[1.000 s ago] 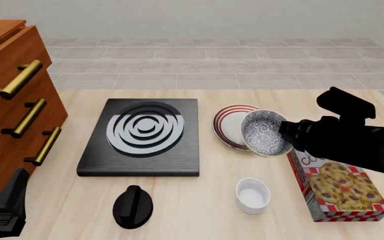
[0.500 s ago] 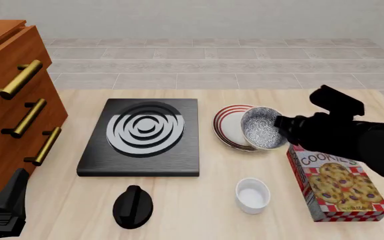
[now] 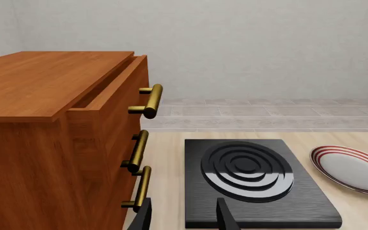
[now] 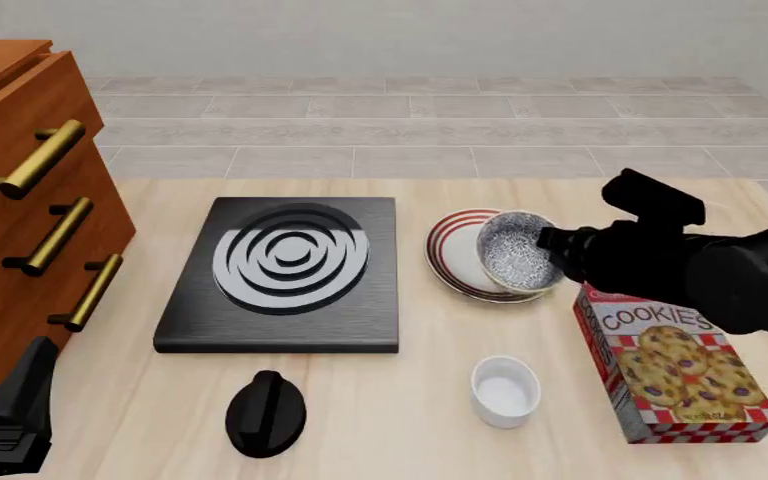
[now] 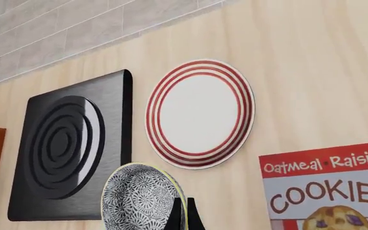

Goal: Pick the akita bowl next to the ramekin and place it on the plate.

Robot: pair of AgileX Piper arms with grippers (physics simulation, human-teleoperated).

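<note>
Since the earlier frames my right hand [image 4: 554, 250] had carried the bowl [image 4: 515, 252] up and back across the table [image 4: 384, 400], away from the cookie box [image 4: 671, 365] and toward the plate [image 4: 458, 250], and the bowl had tipped less steeply. My right hand was clamped on the bowl's rim, fingers pinched together over its thin edge, as the right wrist view showed with the bowl [image 5: 142, 199] hanging at the fingertips. From the front the bowl overlapped the plate's right side, held above it, still tilted and not yet set down.

I judged this to be the carrying step, nearly done. Next I would need to bring the bowl over the plate's middle, level it, lower it until it sat flat, then let go.

My left hand [image 3: 182, 215] was parked far from the plate, near the drawers [image 3: 63, 143], its fingers apart and holding nothing.

The bowl was round, pale outside, with a fine grey-white speckled pattern inside. The plate was a shallow white disc with red-brown rings at its rim. The ramekin [image 4: 506, 390] was a plain white straight-sided cup, sitting on the table nearer me than the plate. Left of the plate lay a black square stove plate [image 4: 284, 275] with pale rings.
</note>
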